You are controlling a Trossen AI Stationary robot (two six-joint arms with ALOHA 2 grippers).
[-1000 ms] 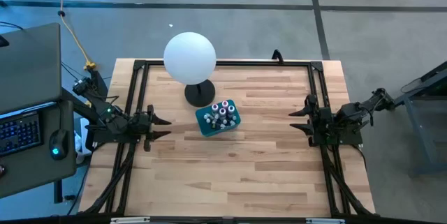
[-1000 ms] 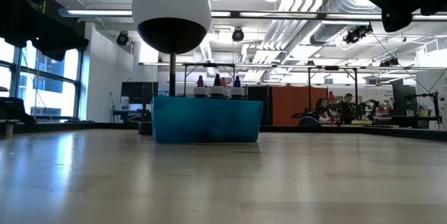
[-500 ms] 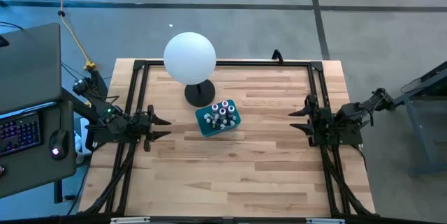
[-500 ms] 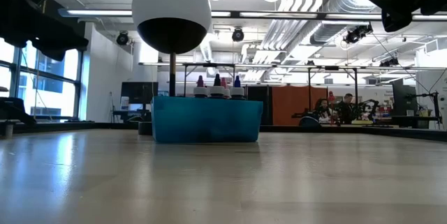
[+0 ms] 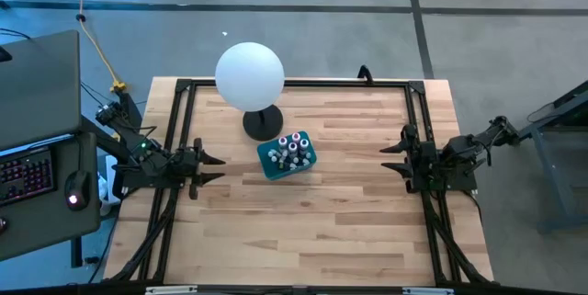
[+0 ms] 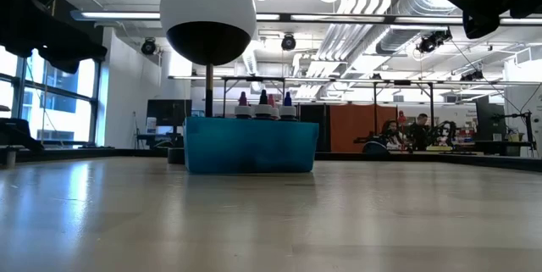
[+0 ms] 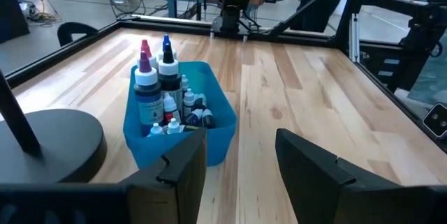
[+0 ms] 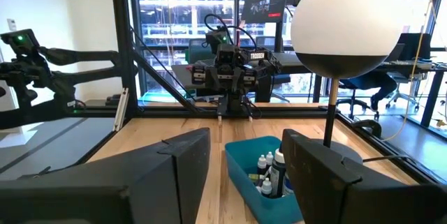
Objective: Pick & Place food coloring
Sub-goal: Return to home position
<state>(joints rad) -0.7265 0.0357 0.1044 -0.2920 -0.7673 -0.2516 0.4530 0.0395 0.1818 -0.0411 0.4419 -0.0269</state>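
The left gripper (image 5: 213,168) rests at the left edge of the table (image 5: 349,212), its two fingers spread apart with nothing between them. Across the table, at the right edge, the right gripper (image 5: 386,160) sits the same way, fingers apart and empty.

The food coloring (image 5: 293,149) is a cluster of tiny dropper bottles packed into a teal box (image 5: 273,168). From the left wrist the food coloring (image 7: 164,91) shows a few taller bottles standing upright with dark contents, white collars and red, blue and purplish tips. Smaller ones lie jumbled low in the box (image 7: 216,137).

From above the bottles are too small to count. At table height only the coloured tips (image 6: 262,102) and white collars rise over the wall of the box (image 6: 250,145), and both arms are cut off as dark shapes in the upper corners. In the right wrist view one finger hides part of the box (image 8: 244,158), so just a few bottles (image 8: 272,172) show.

The box stands just beside the dark base (image 5: 262,122) of the white ball lamp (image 5: 249,74), between the two grippers. It is somewhat nearer the left one and well apart from both.
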